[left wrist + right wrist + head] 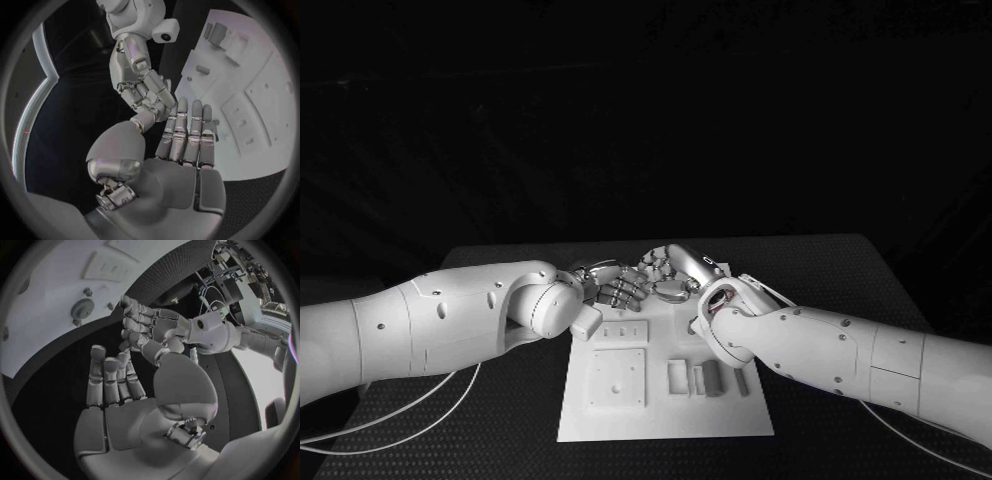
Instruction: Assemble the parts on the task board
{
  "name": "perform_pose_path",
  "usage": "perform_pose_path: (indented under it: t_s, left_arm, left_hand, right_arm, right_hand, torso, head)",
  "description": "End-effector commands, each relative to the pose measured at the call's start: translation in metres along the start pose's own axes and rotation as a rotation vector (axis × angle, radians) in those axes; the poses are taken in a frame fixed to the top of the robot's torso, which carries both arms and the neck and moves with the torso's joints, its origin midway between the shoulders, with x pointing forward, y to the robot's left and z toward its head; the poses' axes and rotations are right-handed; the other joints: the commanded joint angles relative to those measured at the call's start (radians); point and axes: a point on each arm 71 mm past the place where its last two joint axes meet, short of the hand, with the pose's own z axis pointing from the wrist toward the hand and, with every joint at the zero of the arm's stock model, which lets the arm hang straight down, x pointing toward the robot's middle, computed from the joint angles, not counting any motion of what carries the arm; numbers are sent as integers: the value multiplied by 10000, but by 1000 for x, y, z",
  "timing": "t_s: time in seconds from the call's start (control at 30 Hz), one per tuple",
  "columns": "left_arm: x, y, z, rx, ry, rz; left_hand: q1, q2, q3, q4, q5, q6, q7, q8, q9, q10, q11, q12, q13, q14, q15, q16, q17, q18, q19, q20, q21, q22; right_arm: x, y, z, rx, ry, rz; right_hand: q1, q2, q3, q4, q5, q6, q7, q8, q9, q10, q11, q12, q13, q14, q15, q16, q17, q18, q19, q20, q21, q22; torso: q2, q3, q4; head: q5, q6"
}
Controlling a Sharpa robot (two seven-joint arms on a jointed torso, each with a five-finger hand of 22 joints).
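The task board (668, 415) is being shown in the lower middle of the head view, lying flat on the black table (834, 265). Small parts (692, 376) are being shown standing in its right-hand middle area, and a raised rectangular plate (617, 378) is being shown to their left.

Both hands are being held over the far end of the board, at the centre of the head view. The left hand (615, 285) is being brought in from the left, the right hand (678, 272) from the right, and their fingers are being shown touching or nearly touching one another.

In the left wrist view, the left hand (178, 150) is being shown with fingers extended side by side, and the right hand (145, 90) is being shown with fingers curled against the left fingertips. In the right wrist view, the right hand (125, 390) is being shown with fingers partly straight, facing the curled left hand (147, 332).

Whether any part is being pinched between the fingers cannot be told; the contact zone is being hidden by the fingers themselves.

A round part (82, 306) is being shown on the board near its edge.
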Motion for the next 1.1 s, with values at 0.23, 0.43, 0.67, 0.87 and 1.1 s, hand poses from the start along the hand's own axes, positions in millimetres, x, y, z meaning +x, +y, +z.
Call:
perform_pose_path:
  t_s: [0.23, 0.43, 0.67, 0.87, 1.1]
  left_arm:
    - [6, -6, -1, 403, 391, 39]
    - [6, -6, -1, 399, 410, 55]
    - [6, -6, -1, 385, 450, 59]
    - [6, -6, -1, 392, 430, 80]
    - [3, -6, -1, 398, 358, 69]
  left_hand:
    - [103, 36, 56, 4, 42, 88, -7, 41, 21, -54, -8, 3, 25, -94, -2, -34, -11, -74, -63, 4, -13, -21]
    - [121, 43, 64, -3, 42, 99, -24, 48, 21, -50, -13, 14, 32, -97, -5, -30, -11, -74, -75, 5, -11, -25]
    - [136, 46, 70, -5, 42, 103, -30, 50, 21, -51, -15, 20, 35, -100, -10, -28, -10, -74, -81, 6, -10, -27]
    - [146, 48, 75, -6, 42, 103, -35, 50, 20, -54, -15, 22, 38, -103, -12, -26, -10, -74, -87, 7, -10, -29]
    - [155, 50, 78, -5, 42, 104, -38, 51, 20, -55, -15, 26, 40, -106, -14, -25, -10, -74, -92, 9, -9, -31]
  right_arm:
    - [1, -1, -2, -280, 28, 168]
    - [0, -3, -3, -275, -24, 287]
    - [-2, -5, -3, -242, -122, 387]
    - [-3, -5, -4, -324, -173, 396]
    - [-4, -8, -5, -277, -120, 451]
  right_hand:
    - [-60, -243, 136, 2, 15, -200, 166, -219, -171, -82, 47, -22, 18, -52, 48, -53, -17, 57, -18, 48, -26, 171]
    - [-163, -499, 117, 17, 3, -541, 272, -463, -415, -105, 146, -3, 22, -49, 145, -53, -34, 57, 9, 48, -14, 161]
    - [-180, -596, 70, 18, 4, -1115, 276, -757, -659, -187, 164, -18, 15, -106, 169, -82, -60, 57, -34, 64, -54, 146]
    - [-196, -601, 50, 32, 3, -1206, 269, -784, -697, -209, 157, -21, 14, -126, 163, -87, -65, 57, -44, 74, -62, 146]
    - [-199, -505, 41, 39, 6, -895, 353, -563, -689, -208, 220, 16, 22, -121, 214, -55, -63, 57, -27, 72, -48, 156]
  torso:
    - [2, 1, -4]
    - [-2, -1, -4]
    - [0, 0, -7]
    - [-1, -1, -4]
    - [-2, 0, -6]
  head:
    - [20, -7]
    - [14, -13]
    - [11, -10]
    - [2, -19]
    - [9, -26]
